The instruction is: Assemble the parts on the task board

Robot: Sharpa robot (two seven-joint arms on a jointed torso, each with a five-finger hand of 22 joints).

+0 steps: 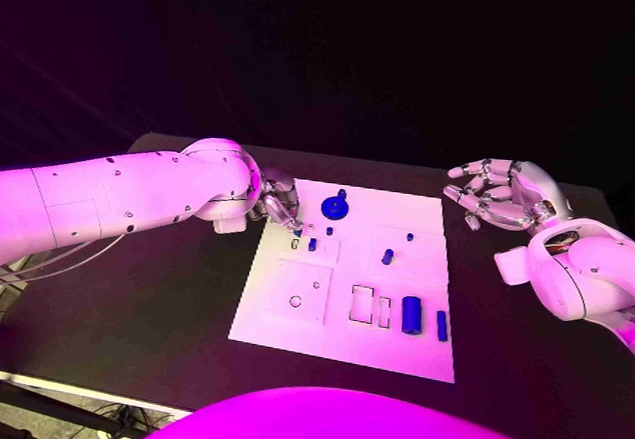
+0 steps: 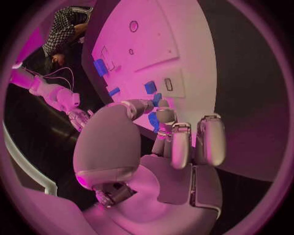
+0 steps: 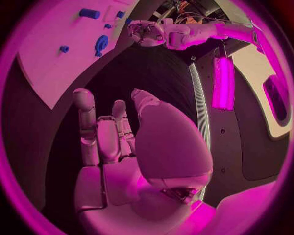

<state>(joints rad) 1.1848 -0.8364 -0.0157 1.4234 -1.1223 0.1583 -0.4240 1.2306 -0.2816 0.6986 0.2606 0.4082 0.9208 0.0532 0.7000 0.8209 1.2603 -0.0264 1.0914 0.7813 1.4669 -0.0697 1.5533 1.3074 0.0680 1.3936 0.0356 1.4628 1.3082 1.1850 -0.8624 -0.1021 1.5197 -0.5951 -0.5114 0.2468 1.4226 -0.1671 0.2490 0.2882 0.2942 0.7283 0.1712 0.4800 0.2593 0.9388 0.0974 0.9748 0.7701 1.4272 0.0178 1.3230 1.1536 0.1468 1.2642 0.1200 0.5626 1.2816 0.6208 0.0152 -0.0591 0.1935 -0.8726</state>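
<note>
Reaching over the far left corner of the task board (image 1: 343,326), the left robot hand (image 1: 278,203) hovered with its fingertips (image 2: 160,113) pinching a small blue part (image 2: 153,120). The step in hand was judged to be the placing of that part in its slot; the next move would call for lowering it into the slot just beside it and letting go. Beyond the fingertips lay a round blue part (image 1: 336,208), further off a small peg (image 1: 387,255), and at the near right end two blue cylinders (image 1: 413,315) beside rectangular slots (image 1: 361,303) that appeared vacant. The right robot hand (image 1: 498,195) hung over the dark desk (image 1: 137,329), well apart from the board, fingers spread and holding nothing.
</note>
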